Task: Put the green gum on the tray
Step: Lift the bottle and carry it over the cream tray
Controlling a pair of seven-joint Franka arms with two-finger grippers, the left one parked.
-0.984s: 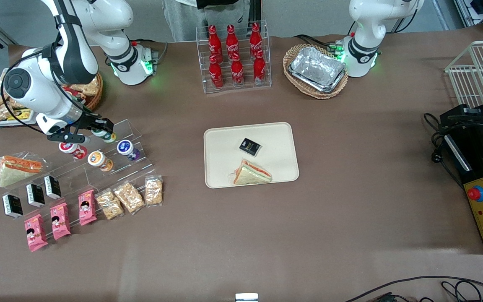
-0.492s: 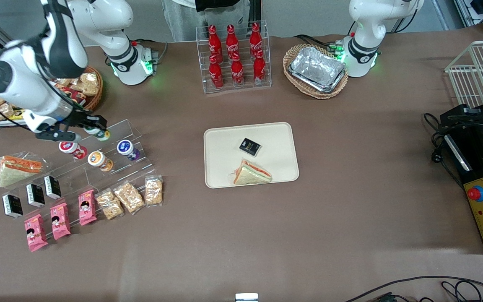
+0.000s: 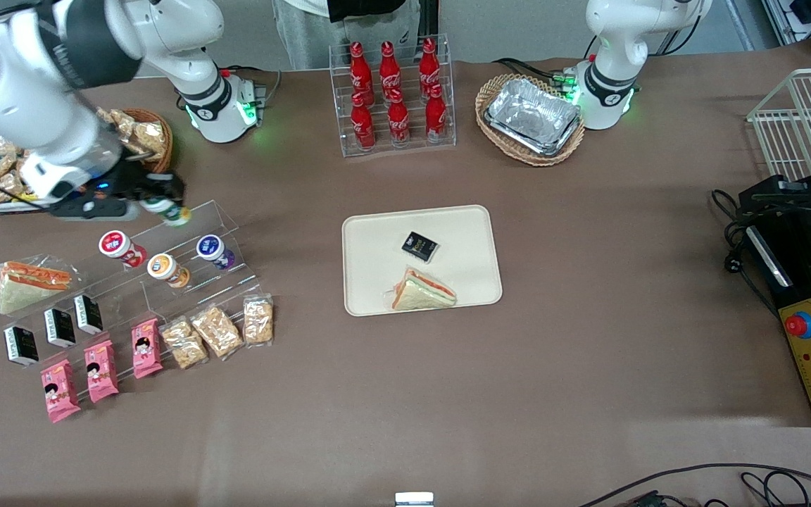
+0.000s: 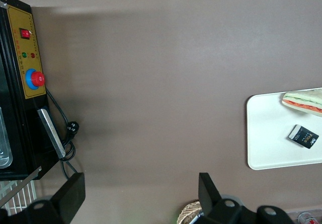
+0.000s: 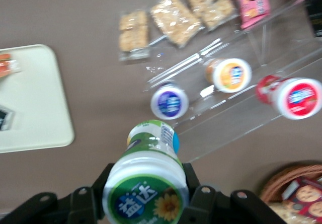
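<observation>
Pick stage looks done from my end: the gripper (image 3: 159, 204) has its jaws clamped on the green gum (image 3: 170, 211), one finger on each side of the canister body, and holds it in the air above the upper step of the clear acrylic riser (image 3: 226, 215), at the working arm's end of the desk. The red-lidded canister (image 3: 115, 244), orange-lidded canister (image 3: 161, 265) and purple-lidded canister (image 3: 210, 247) sit on the riser's steps, nearer the front camera than the gum. Remaining: carry the gum toward the middle of the desk to the tray (image 3: 370, 239), lower it and let go. The tray already holds a small black packet (image 3: 419, 246) and a wrapped sandwich (image 3: 423, 290); the bare part toward the working arm looks like the easiest landing spot. Orientation: in the wrist view the green gum (image 5: 148, 183) has one round printed end facing the camera and the other end away from it, so its long axis runs along the camera's line of sight, crosswise to the jaws. In the front view it seems tilted rather than upright, though blur there makes the angle uncertain.
</observation>
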